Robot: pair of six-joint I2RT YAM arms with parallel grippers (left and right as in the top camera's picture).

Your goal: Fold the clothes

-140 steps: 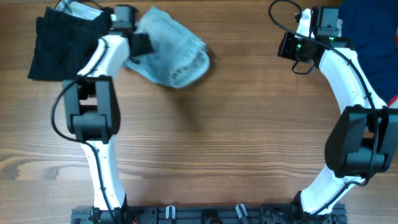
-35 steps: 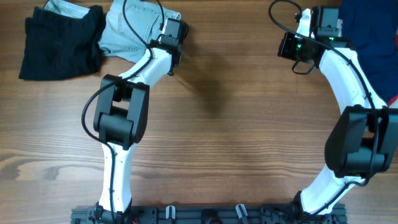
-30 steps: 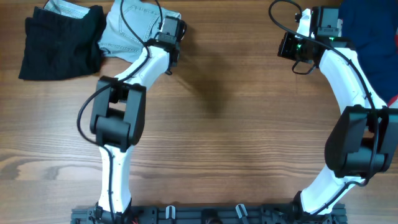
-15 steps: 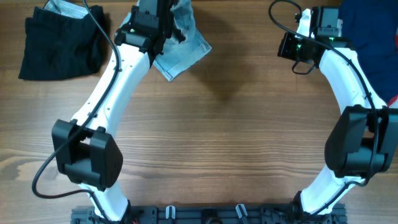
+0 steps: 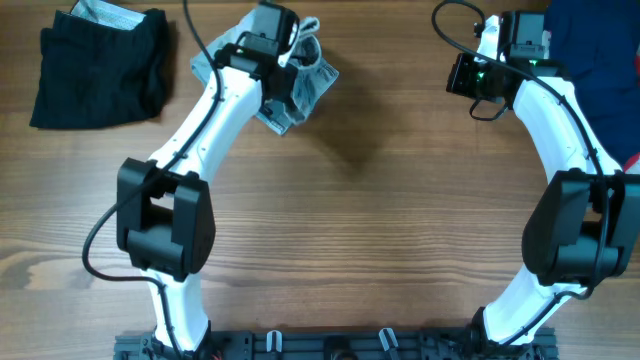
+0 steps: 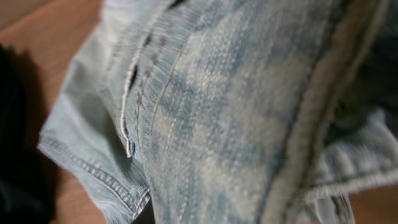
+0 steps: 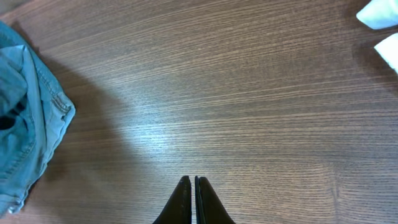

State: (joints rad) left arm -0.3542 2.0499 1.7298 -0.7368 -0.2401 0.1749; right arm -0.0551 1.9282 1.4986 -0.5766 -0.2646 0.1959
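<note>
A light-blue denim garment [image 5: 312, 88] hangs bunched at the top middle of the table, with my left gripper [image 5: 290, 62] starting to open on it. The same denim [image 6: 236, 124] fills the left wrist view, showing a seam and a hem, and hides the fingers there. It also shows at the left edge of the right wrist view as crumpled denim [image 7: 25, 124]. A folded black garment [image 5: 95, 62] lies at the top left corner. My right gripper [image 7: 194, 182] is shut on nothing above bare wood; overhead it sits at the top right [image 5: 466, 76].
A dark blue cloth [image 5: 600, 60] lies at the top right corner beyond the right arm. Two white objects [image 7: 380, 17] show at the top right of the right wrist view. Both arm bases stand at the table's front edge.
My left arm has carried the denim away from the black pile toward the table's top middle. In the last half second the cloth was lowered toward the table. The right arm is still.
</note>
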